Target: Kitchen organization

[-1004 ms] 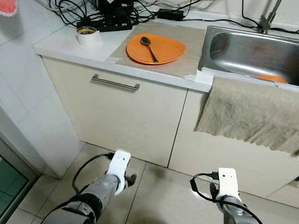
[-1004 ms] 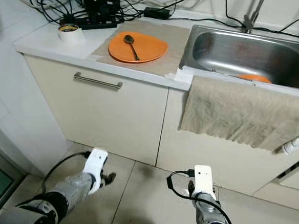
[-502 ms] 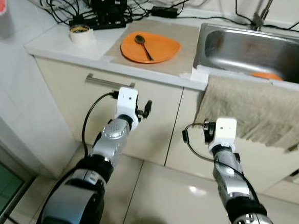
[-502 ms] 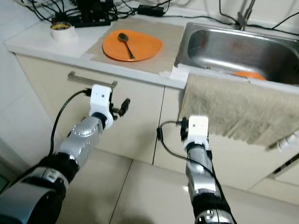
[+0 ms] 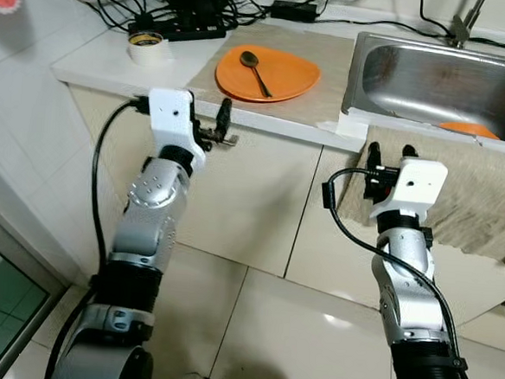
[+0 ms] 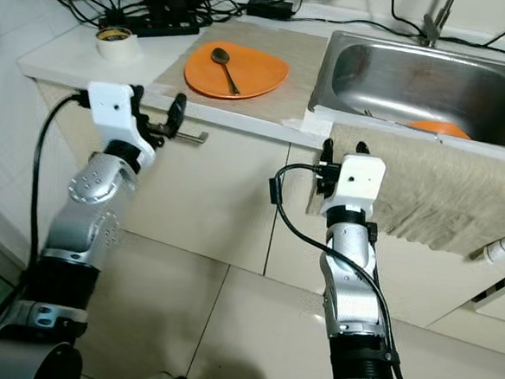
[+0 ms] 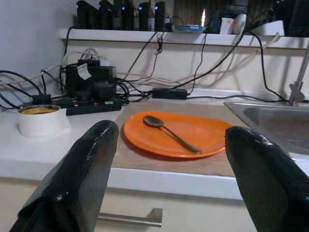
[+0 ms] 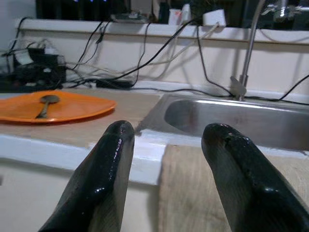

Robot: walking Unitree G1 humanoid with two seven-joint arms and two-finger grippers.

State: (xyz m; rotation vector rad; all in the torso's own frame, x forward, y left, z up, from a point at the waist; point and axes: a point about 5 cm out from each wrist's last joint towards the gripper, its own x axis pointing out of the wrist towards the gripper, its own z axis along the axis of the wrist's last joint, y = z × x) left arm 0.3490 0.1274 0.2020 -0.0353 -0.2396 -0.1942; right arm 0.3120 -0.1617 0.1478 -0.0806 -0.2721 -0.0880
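Left eye view, both end effectors raised

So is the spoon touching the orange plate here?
Touching. In the left wrist view the spoon lies flat on the orange plate, bowl and handle resting on its surface.

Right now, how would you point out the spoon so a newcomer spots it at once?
Start at the steel sink, then look left along the counter to the orange plate. The spoon lies across that plate, a dark metal piece on bright orange.
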